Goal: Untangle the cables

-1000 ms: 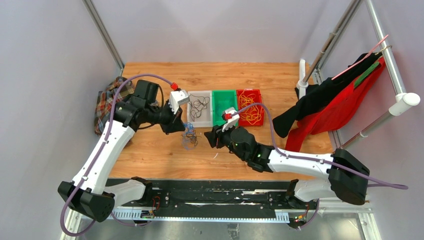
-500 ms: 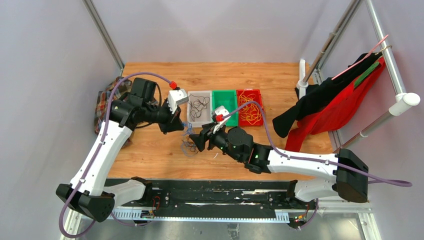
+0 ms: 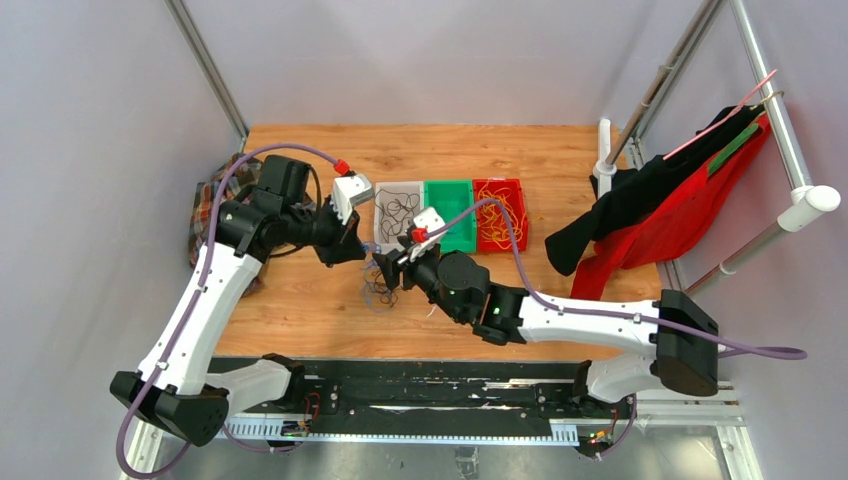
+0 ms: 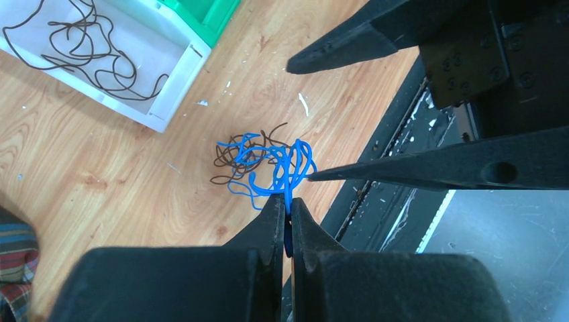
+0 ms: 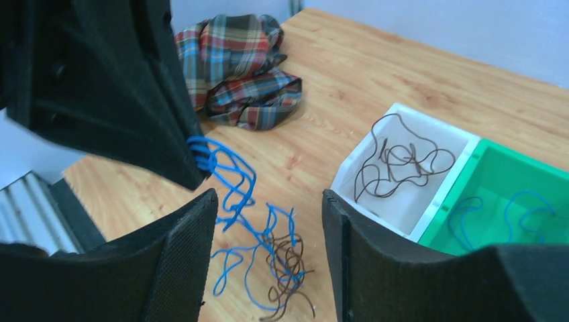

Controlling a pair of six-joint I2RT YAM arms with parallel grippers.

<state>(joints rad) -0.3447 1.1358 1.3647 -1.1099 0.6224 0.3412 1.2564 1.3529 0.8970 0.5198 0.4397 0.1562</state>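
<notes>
A tangle of blue cable (image 4: 275, 164) and dark brown cable (image 4: 231, 151) hangs down to the wooden table; it also shows in the right wrist view (image 5: 268, 248) and the top view (image 3: 380, 283). My left gripper (image 4: 287, 204) is shut on a blue cable strand and holds the bundle up. My right gripper (image 5: 268, 208) is open, its jaws on either side of the tangle just above it, and one fingertip (image 4: 315, 176) touches the blue loops. In the top view the left gripper (image 3: 362, 250) and right gripper (image 3: 385, 268) nearly meet.
Three bins stand in a row behind: a white bin (image 3: 385, 240) with dark cables, a green bin (image 3: 462, 210) with blue cables, a red bin (image 3: 498, 232) with yellow cables. A plaid cloth (image 3: 212, 215) lies at the left. Red and black garments (image 3: 660, 215) hang on a rack at the right.
My right arm has moved left toward the left gripper, bringing its open jaws over the tangle. The left gripper has stayed nearly still, holding the blue cable.
</notes>
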